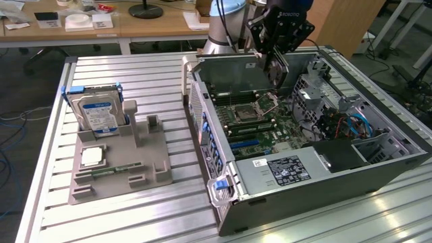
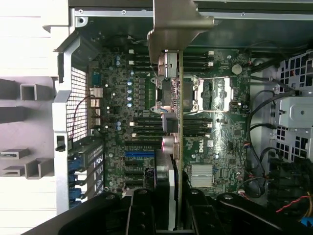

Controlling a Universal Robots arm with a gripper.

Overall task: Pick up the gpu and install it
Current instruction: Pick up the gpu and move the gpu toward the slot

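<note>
Gripper (image 1: 273, 56) marked ROBOTIQ, clenched on the gpu (image 2: 172, 93), holds it edge-on at upper centre of the exterior view, over the open case (image 1: 324, 200) and DELL-printed motherboard (image 2: 220, 142).

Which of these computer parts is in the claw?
The gpu, held edge-on over the open case; hard drive, chip and memory stick sit on the stand.

Open PC case (image 1: 324, 190) on slatted table (image 1: 135, 223) — motherboard (image 2: 117, 98) exposed, PSU (image 1: 287, 172) at near end. Grey fixture (image 1: 152, 162) beside it — hard drive (image 1: 98, 114) upright, memory stick (image 1: 120, 169) flat.
</note>
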